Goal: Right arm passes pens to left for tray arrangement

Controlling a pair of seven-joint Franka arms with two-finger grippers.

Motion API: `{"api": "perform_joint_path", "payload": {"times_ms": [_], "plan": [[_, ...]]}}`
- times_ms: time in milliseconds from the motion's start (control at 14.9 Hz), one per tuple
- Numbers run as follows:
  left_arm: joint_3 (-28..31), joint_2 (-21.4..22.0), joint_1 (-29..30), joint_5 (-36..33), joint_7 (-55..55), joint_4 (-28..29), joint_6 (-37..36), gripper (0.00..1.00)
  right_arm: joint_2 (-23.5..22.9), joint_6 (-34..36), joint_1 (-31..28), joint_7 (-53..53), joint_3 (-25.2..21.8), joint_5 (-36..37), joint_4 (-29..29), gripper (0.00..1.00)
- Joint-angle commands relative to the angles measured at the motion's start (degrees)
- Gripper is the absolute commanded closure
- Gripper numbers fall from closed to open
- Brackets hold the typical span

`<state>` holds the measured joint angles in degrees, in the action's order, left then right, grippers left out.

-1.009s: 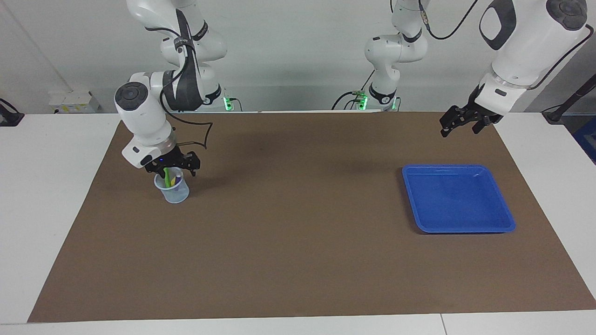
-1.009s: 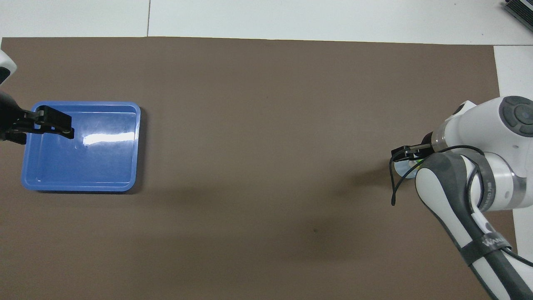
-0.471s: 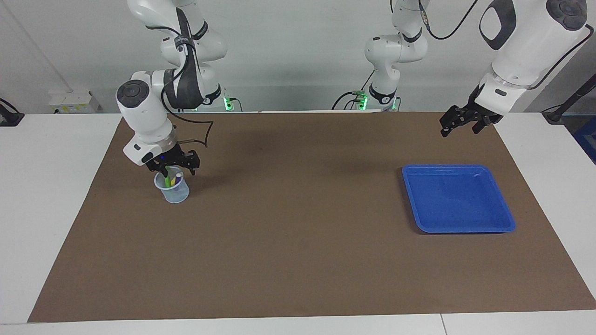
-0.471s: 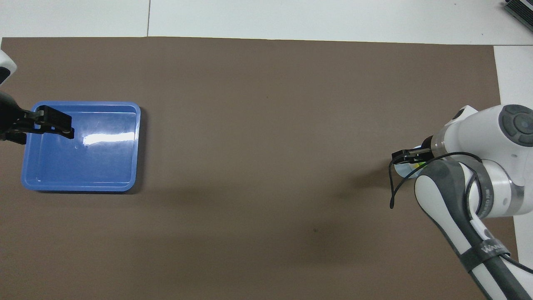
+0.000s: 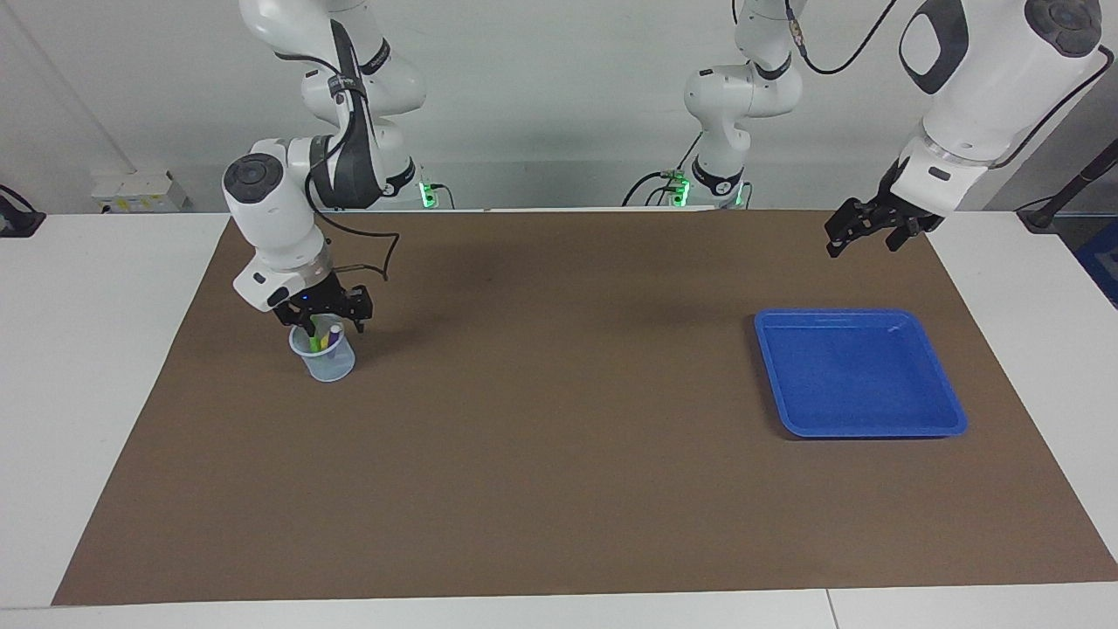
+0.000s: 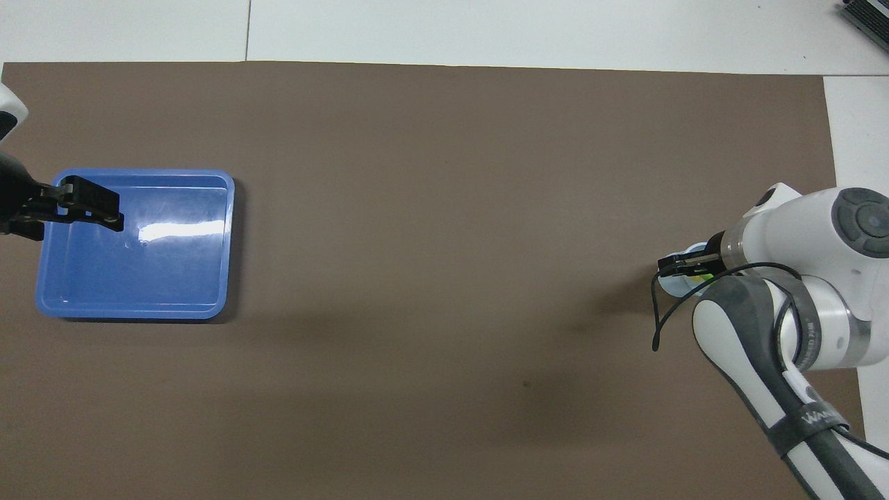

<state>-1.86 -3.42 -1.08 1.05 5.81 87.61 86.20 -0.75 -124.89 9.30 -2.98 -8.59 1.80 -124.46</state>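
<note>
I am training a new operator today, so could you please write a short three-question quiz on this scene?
1. True or false: the tray already holds a pen.
2. Where do the pens stand? A) in the tray B) in the cup C) flat on the mat
3. Fill in: the left gripper waits in the air, open, at the ___ arm's end of the table.

Key
1. False; nothing lies in the tray.
2. B; the right gripper is at the tops of the pens in the cup.
3. Left.
</note>
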Motion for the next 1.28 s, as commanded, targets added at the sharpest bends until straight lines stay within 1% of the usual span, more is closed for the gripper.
{"api": "perform_joint_path", "payload": {"times_ms": [0,202,336,404,538,1211], "plan": [[0.46,1.49,-0.24,0.44,-0.62,1.51,-0.24,0.00,1.72,-1.06,-0.86,-1.42,0.24,1.10,-1.76,0.35],[0.46,1.49,-0.24,0.44,-0.62,1.51,-0.24,0.00,1.81,-0.97,-1.04,-1.51,0.15,1.10,-1.76,0.63],[0.46,1.49,-0.24,0.44,-0.62,1.51,-0.24,0.00,1.72,-0.89,-1.13,-1.51,0.15,1.10,-1.76,0.78],[0.46,1.49,-0.24,0.44,-0.62,1.51,-0.24,0.00,1.72,-0.89,-1.21,-1.51,0.15,1.10,-1.67,0.83],[0.46,1.49,-0.24,0.44,-0.62,1.51,-0.24,0.00,1.72,-0.45,-1.13,-1.33,0.15,1.10,-1.58,1.00],[0.46,1.49,-0.24,0.44,-0.62,1.51,-0.24,0.00,1.54,2.45,-1.74,-1.33,0.15,1.10,-0.44,1.00]]}}
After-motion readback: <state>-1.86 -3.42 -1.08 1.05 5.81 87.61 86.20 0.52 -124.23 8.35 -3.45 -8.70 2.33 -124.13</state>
